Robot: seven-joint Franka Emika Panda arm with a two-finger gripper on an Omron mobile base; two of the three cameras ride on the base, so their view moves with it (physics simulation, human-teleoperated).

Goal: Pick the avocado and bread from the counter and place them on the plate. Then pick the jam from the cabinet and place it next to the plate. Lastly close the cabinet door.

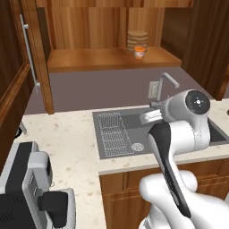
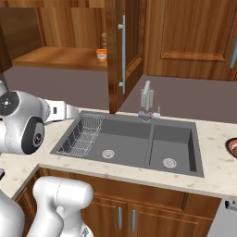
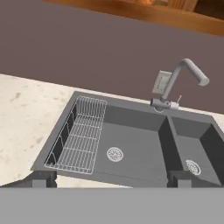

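Sink set into counter; wire rack in left basin; faucet behind divider. Jar on cabinet shelf behind. Plate right of sink.

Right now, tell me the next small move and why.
Probably turn right toward the plate, whose rim shows at the counter's far right. The open gripper hangs empty over the sink, so the avocado and bread likely lie that way.
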